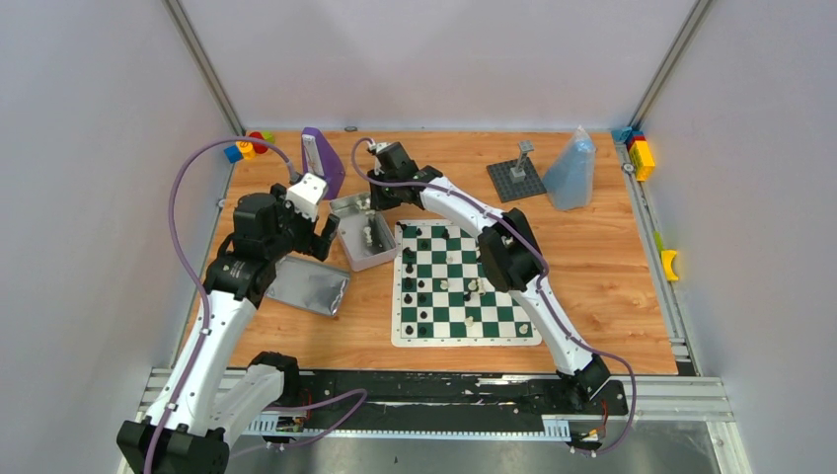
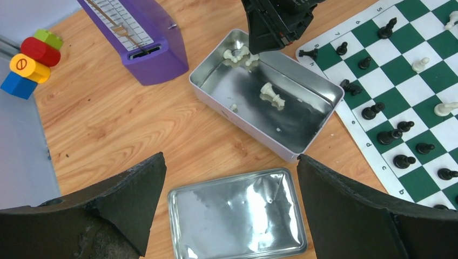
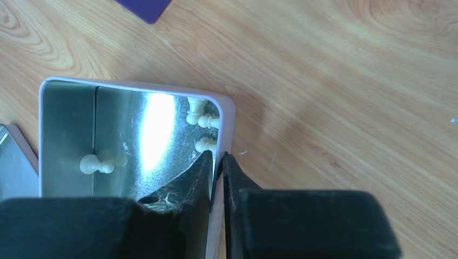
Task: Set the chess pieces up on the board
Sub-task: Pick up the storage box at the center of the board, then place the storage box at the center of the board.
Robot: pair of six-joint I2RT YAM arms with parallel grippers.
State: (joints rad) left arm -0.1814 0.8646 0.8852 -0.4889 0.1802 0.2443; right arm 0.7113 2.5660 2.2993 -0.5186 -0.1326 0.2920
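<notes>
At the far end of the tin [image 3: 135, 86] the right gripper [image 3: 216, 157] has one finger inside and one outside, jaws pinched on the wall. A few white pieces [image 2: 270, 96] are lying loose in there. The left gripper [image 2: 230, 162] hangs near the lid [image 2: 216, 205], jaws wide apart, holding nothing. The board [image 1: 464, 339] sits just right of the tin, with black pieces [image 1: 422, 286] mostly down its left side and some white ones further in.
</notes>
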